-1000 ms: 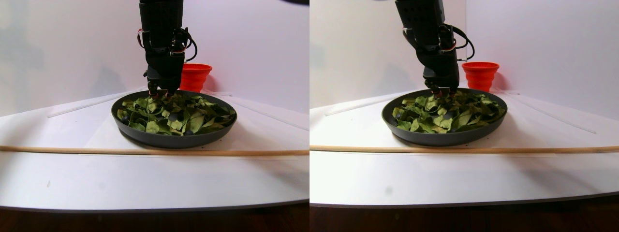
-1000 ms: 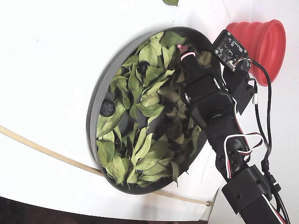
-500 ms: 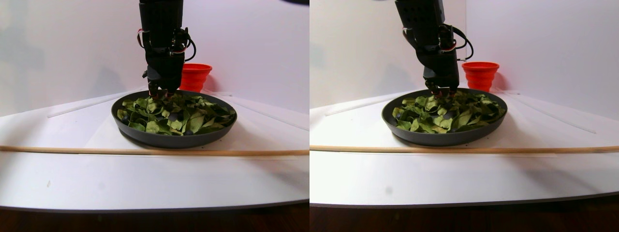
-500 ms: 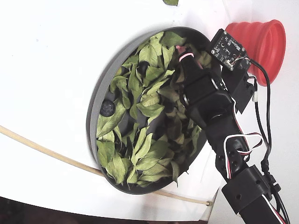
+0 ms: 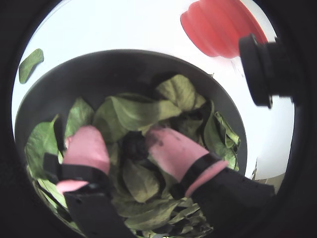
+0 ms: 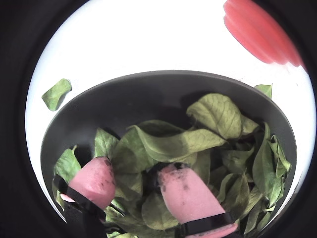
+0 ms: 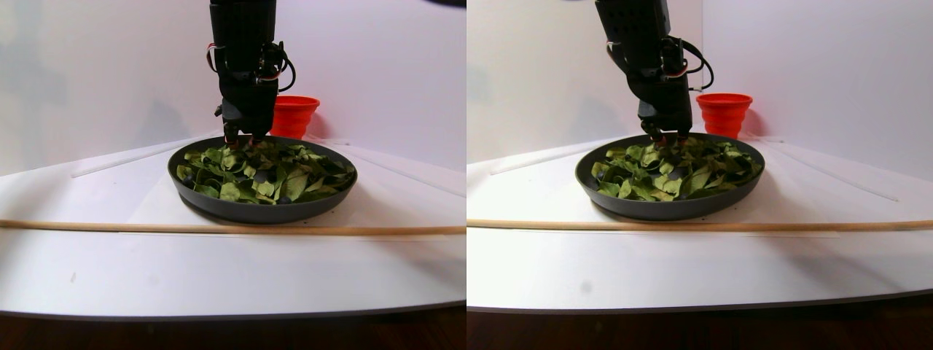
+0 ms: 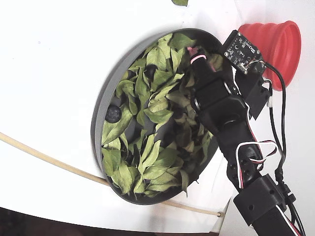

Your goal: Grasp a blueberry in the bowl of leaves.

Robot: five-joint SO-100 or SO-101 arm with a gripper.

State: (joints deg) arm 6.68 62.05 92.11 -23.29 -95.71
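Observation:
The dark-grey bowl (image 5: 99,59) holds many green leaves (image 5: 133,111). My gripper (image 5: 124,136) is down among the leaves at the bowl's far side, its two pink fingertips (image 5: 88,148) apart. A dark round blueberry (image 5: 134,146) sits between them, close to the right finger, with a gap to the left one. In the other wrist view the gripper (image 6: 136,168) shows the same, with the berry (image 6: 153,178) mostly hidden by leaves. A second blueberry (image 8: 114,114) lies bare near the bowl's left rim (image 8: 95,129) in the fixed view.
A ribbed red cup (image 8: 275,42) stands just beyond the bowl, next to the arm. A loose leaf (image 6: 55,93) lies on the white table outside the bowl. A thin wooden stick (image 7: 219,228) runs across the table in front of the bowl.

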